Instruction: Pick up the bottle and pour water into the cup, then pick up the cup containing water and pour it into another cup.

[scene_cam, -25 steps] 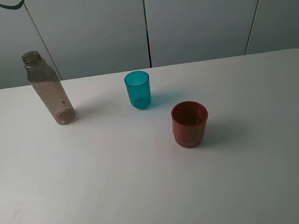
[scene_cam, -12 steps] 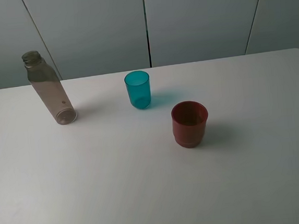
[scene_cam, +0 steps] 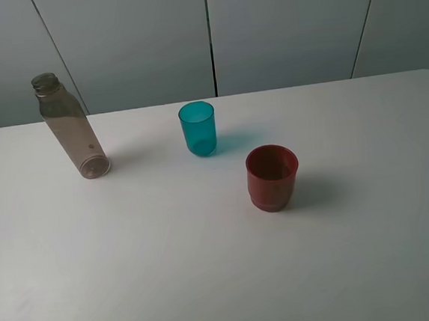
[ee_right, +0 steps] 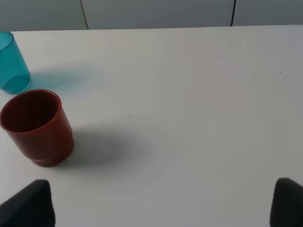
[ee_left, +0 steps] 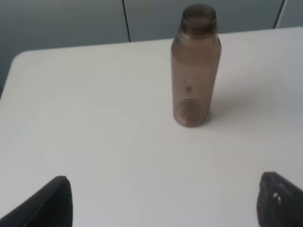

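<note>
Exterior high view, reading left to right: we see the bottle (scene_cam: 69,126) upright and uncapped at the table's (scene_cam: 171,269) far left, the cup (scene_cam: 198,128) near the middle, then another cup (scene_cam: 272,177) just right of it and nearer us, all apart. We judge nothing begun; the first pick is in hand. Our left gripper (ee_left: 163,201) stands wide, facing the bottle with clear table between; it must advance and straddle the body. Our right gripper (ee_right: 163,203) also gapes, empty.
</note>
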`<action>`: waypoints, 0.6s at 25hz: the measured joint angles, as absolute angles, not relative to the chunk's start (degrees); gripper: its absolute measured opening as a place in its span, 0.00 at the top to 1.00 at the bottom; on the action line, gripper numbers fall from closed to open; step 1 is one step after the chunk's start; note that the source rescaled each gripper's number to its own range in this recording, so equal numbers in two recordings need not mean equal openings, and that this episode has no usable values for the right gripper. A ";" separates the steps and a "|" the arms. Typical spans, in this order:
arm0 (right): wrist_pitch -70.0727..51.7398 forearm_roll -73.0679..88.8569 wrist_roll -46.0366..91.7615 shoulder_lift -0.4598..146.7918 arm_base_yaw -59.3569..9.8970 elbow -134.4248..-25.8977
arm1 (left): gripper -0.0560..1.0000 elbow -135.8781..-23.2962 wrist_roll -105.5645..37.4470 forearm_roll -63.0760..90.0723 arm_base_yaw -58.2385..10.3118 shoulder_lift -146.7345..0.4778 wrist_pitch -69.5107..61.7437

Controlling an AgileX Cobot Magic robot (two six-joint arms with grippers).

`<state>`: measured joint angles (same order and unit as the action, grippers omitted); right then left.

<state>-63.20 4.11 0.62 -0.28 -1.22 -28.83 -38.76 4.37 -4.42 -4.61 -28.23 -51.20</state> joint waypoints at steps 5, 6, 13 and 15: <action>-63.20 4.11 0.62 -0.28 -1.22 -28.83 | 0.01 -36.63 4.37 -2.56 -4.61 -19.47 -60.67; -63.20 4.11 0.62 -0.28 -1.22 -28.83 | 0.01 -36.63 4.37 -3.15 -4.61 -17.27 -62.01; -63.20 4.11 0.62 -0.28 -1.22 -28.83 | 0.00 -32.72 4.37 -8.85 -4.61 -1.54 -65.06; -63.20 4.11 0.62 -0.28 -1.22 -28.83 | 0.00 -31.37 4.85 -9.33 -4.61 -0.47 -65.69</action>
<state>-63.20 4.11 0.62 -0.28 -1.22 -28.83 -31.37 4.85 -9.33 -4.61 -0.47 -65.69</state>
